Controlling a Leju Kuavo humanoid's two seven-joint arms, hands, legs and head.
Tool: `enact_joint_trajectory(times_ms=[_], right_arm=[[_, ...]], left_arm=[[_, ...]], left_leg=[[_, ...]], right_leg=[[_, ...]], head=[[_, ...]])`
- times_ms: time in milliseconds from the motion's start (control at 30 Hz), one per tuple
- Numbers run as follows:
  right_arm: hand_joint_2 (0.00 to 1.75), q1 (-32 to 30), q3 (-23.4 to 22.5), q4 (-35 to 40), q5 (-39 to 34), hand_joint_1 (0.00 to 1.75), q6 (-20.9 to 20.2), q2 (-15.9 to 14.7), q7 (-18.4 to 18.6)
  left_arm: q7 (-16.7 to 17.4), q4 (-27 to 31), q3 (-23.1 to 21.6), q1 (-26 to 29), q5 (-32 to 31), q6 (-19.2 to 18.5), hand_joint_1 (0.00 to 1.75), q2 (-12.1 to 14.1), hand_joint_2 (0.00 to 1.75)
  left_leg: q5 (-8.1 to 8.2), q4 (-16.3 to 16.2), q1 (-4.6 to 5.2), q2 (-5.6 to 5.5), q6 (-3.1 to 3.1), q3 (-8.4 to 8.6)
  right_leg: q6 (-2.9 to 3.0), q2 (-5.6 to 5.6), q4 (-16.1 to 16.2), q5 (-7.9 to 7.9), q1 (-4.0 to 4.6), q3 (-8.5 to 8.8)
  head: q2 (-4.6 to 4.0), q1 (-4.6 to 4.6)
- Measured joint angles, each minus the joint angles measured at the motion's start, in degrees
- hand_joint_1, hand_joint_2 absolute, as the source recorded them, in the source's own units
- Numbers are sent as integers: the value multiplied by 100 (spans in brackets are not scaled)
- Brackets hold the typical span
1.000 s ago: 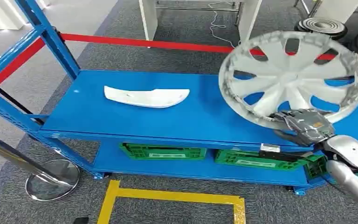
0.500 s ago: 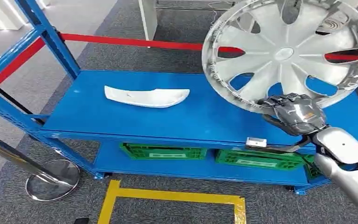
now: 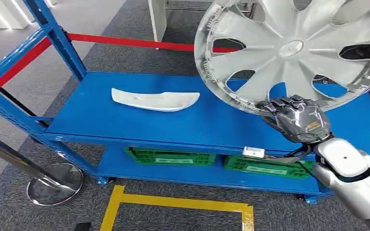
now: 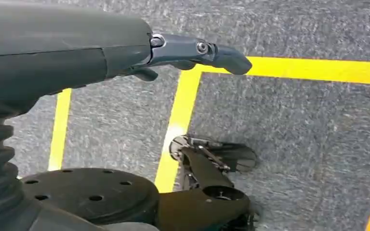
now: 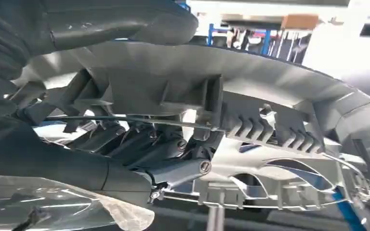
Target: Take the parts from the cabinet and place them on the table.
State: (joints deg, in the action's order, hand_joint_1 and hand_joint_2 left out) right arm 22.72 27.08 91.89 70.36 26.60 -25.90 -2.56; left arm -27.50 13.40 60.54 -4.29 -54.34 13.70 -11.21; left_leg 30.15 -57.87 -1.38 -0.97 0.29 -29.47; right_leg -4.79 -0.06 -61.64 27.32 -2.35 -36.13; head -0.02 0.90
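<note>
The right hand grips the silver spoked plastic wheel cover by its lower rim, lifted clear above the blue metal shelf; the white curved plastic part lies well aside. The left hand hangs released.

Bits around the blue shelf rack, not task items

Green crates on lower shelf; red bar behind rack; chrome stanchion base at its front-left corner; yellow floor tape in front, grey carpet all round.

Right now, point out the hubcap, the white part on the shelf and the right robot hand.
hubcap [image 3: 293, 48], head view, centre hub.
white part [image 3: 155, 100], head view, middle of its body.
right robot hand [image 3: 296, 118], head view, back of the hand.
</note>
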Motion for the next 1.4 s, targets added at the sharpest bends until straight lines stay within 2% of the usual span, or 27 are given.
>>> enact_joint_trajectory(times_ms=[33, 67, 167, 233, 300, 333, 400, 467, 500, 533, 600, 667, 733, 800, 833, 867, 900, 967, 1000, 1033, 1067, 1167, 1200, 1267, 1333, 1367, 1400], right_arm=[[175, 1, -15, 28, 15, 175, 37, 15, 6], [175, -27, -24, 37, 31, 175, 43, 41, 6], [175, -186, -100, 115, -41, 175, 226, 170, 28], [175, -412, -244, 299, -109, 175, 443, 314, 39], [175, -582, -349, 480, -142, 175, 657, 471, 48], [175, -648, -387, 548, -153, 175, 727, 543, 57], [175, -788, -446, 724, -155, 175, 811, 636, 46], [175, -854, -507, 852, -155, 175, 811, 688, 28], [175, -878, -533, 911, -157, 175, 811, 708, 26], [175, -906, -555, 947, -164, 175, 815, 734, 26], [175, -919, -575, 975, -212, 175, 830, 736, -7], [175, -974, -595, 1030, -284, 175, 837, 763, -57], [175, -1033, -664, 1053, -428, 175, 876, 765, -142], [175, -1085, -706, 1111, -573, 175, 938, 767, -230], [175, -1125, -710, 1139, -630, 175, 970, 771, -260], [175, -1158, -730, 1163, -673, 175, 994, 771, -280], [175, -1185, -754, 1183, -711, 175, 999, 771, -311], [175, -1211, -811, 1228, -759, 175, 999, 771, -352], [175, -1209, -833, 1248, -774, 175, 996, 771, -367], [175, -1200, -839, 1259, -780, 175, 996, 771, -380], [175, -1218, -850, 1290, -789, 175, 996, 771, -387], [175, -1250, -870, 1316, -807, 175, 992, 771, -415], [175, -1247, -872, 1320, -809, 175, 992, 774, -420], [175, -1265, -874, 1342, -811, 175, 992, 776, -424], [175, -1288, -874, 1349, -811, 175, 994, 791, -424], [175, -1300, -874, 1349, -811, 175, 994, 791, -428], [175, -1307, -874, 1349, -811, 175, 994, 795, -428]], left_arm=[[19, -4, 7, -14, 0, 2, 0, 17, 175], [20, -4, 9, -12, 0, 4, 0, 22, 175], [50, -4, 15, -2, 7, 9, 0, 35, 175], [55, -4, 15, -3, 6, 13, 0, 33, 175], [55, -4, 19, 1, 7, 39, 0, 33, 175], [55, -4, 22, 3, 9, 52, 0, 33, 175], [55, -4, 28, 1, 15, 96, 0, 33, 175], [55, -4, 33, -1, 15, 107, 0, 33, 175], [55, -4, 37, -9, 15, 107, 0, 39, 175], [55, -7, 42, -23, 20, 109, 0, 63, 175], [55, -7, 68, -30, 118, 138, 0, 44, 175], [55, -9, 151, -13, 221, 192, 0, 41, 175], [50, -7, 207, -36, 262, 229, 0, 46, 175], [37, -9, 262, -34, 275, 219, 0, 57, 175], [33, -9, 286, -33, 278, 219, 0, 59, 175], [33, -9, 295, -33, 289, 219, 0, 61, 175], [31, -9, 299, -33, 291, 219, 0, 68, 175], [31, -9, 315, -31, 291, 223, 0, 74, 175], [33, -9, 321, -34, 291, 223, 0, 81, 175], [33, -7, 328, -34, 291, 225, 0, 96, 175], [33, -7, 334, -29, 291, 225, 0, 94, 175], [55, -7, 345, -11, 260, 247, 0, 103, 175], [55, -7, 350, -2, 243, 249, 0, 122, 175], [55, -7, 352, 6, 238, 251, 0, 122, 175], [55, -7, 356, 3, 238, 253, 0, 124, 175], [55, -7, 361, 0, 238, 254, 0, 122, 175], [55, -7, 361, -5, 236, 254, 0, 122, 175]], left_leg=[[42, -177, 29, -10, -57, -94], [9, -202, 45, -12, -85, -182], [70, -226, 32, -9, -132, -235], [424, -659, 35, 41, -159, -397], [871, -1538, 37, 46, -164, -727], [980, -1846, 40, 46, -150, -836], [805, -1742, 81, 46, -59, -736], [319, -797, 166, 43, 118, -249], [203, -353, 229, 41, 225, -25], [236, -244, 233, 67, 262, 14], [153, -233, 287, 61, 236, -41], [-14, -97, 277, 64, 247, -71], [-195, 25, 227, 94, 261, -143], [-315, 13, 223, 99, 298, -296], [-367, 9, 223, 103, 297, -365], [-417, -2, 222, 107, 292, -435], [-467, -20, 214, 112, 280, -522], [-544, -75, 194, 115, 229, -678], [-577, -126, 194, 115, 199, -729], [-602, -160, 224, 112, 163, -792], [-650, -190, 229, 115, 138, -820], [-815, -163, 223, 104, 63, -862], [-733, -202, 201, 80, 35, -910], [-27, -716, 179, 83, -45, -1046], [527, -1548, 146, 85, -91, -1157], [550, -1835, 134, 85, -101, -1141], [401, -1881, 128, 85, -101, -1060]], right_leg=[[54, 40, 108, -4, -4, 91], [163, 42, 34, 56, 11, 28], [199, 30, -31, 54, -20, -73], [267, -17, -29, 49, -3, -75], [301, -35, -29, 35, 37, -91], [318, -36, -29, 25, 61, -98], [355, -33, -28, 2, 114, -108], [414, -11, -19, -40, 172, -128], [434, -8, -16, -63, 161, -135], [406, -9, -17, -91, 201, -153], [353, -15, 2, -164, 132, -181], [257, -8, 104, -298, 147, -178], [224, 1, -82, 147, 142, -323], [193, -2, -807, 806, 126, -435], [174, 0, -1136, 936, 124, -465], [156, -1, -1328, 913, 122, -453], [136, -2, -1315, 729, 111, -335], [101, -7, -679, 322, 84, 189], [87, -12, -174, 309, 64, 543], [84, -13, 213, 523, 91, 821], [164, 8, 370, 571, 101, 880], [281, -3, 333, 457, 120, 732], [337, -40, 360, 390, 80, 666], [443, -37, 358, 263, 82, 554], [440, -36, 351, 125, 89, 381], [434, -37, 344, 51, 91, 285], [427, -38, 340, -15, 93, 193]], head=[[0, 61], [0, 20], [0, -7], [0, -33], [0, -37], [0, -38], [0, -40], [0, -40], [0, -31], [0, -15], [0, -33], [0, -37], [0, -11], [0, 2], [0, -2], [0, 2], [0, 2], [0, 2], [0, 4], [0, 9], [0, -20], [0, -7], [0, -5], [0, -50], [0, -53], [0, -55], [0, -53]])
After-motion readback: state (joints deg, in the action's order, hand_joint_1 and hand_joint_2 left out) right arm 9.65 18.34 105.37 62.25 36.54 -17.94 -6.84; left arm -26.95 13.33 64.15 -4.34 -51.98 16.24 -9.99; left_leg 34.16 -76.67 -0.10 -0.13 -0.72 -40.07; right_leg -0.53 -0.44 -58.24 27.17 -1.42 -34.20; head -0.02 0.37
